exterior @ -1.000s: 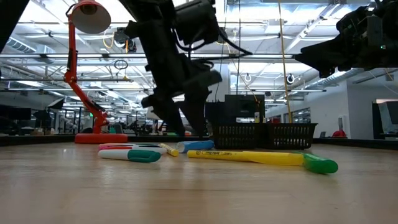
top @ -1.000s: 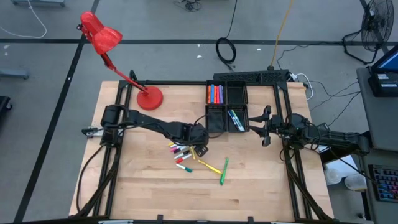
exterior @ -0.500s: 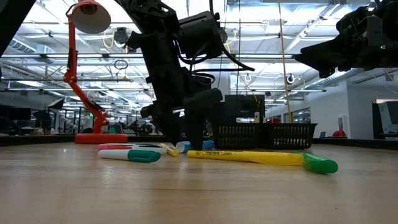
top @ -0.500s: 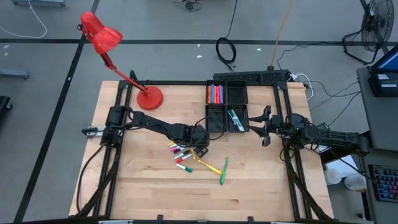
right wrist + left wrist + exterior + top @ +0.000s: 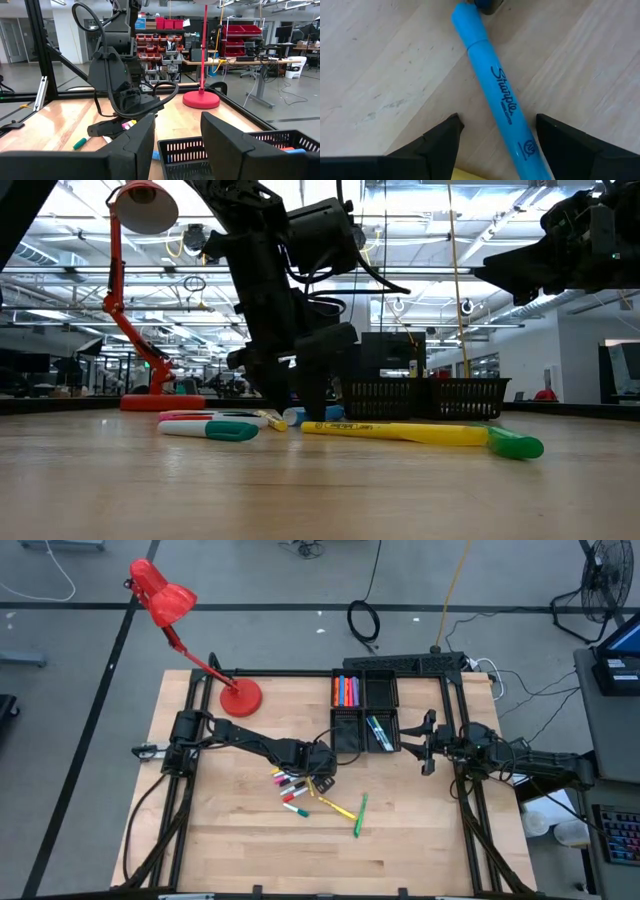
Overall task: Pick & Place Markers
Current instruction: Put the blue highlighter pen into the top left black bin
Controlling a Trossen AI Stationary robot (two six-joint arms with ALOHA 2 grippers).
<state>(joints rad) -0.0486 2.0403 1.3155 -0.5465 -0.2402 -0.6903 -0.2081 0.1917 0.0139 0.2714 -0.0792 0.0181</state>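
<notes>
We are at the pick: a blue marker (image 5: 502, 102) lies flat on the desk (image 5: 240, 840) near its middle, among the loose markers (image 5: 300, 790), between the wide-open fingers (image 5: 437, 145) of the left gripper (image 5: 322, 780), not yet gripped. Next we judge the fingers should close on the barrel, lift, and carry it to the tray (image 5: 365, 712) at the far edge. The right gripper (image 5: 428, 743) waits beside the tray, fingers apart, empty. The blue marker's lower end is cut off, and the arm hides part of the pile.
</notes>
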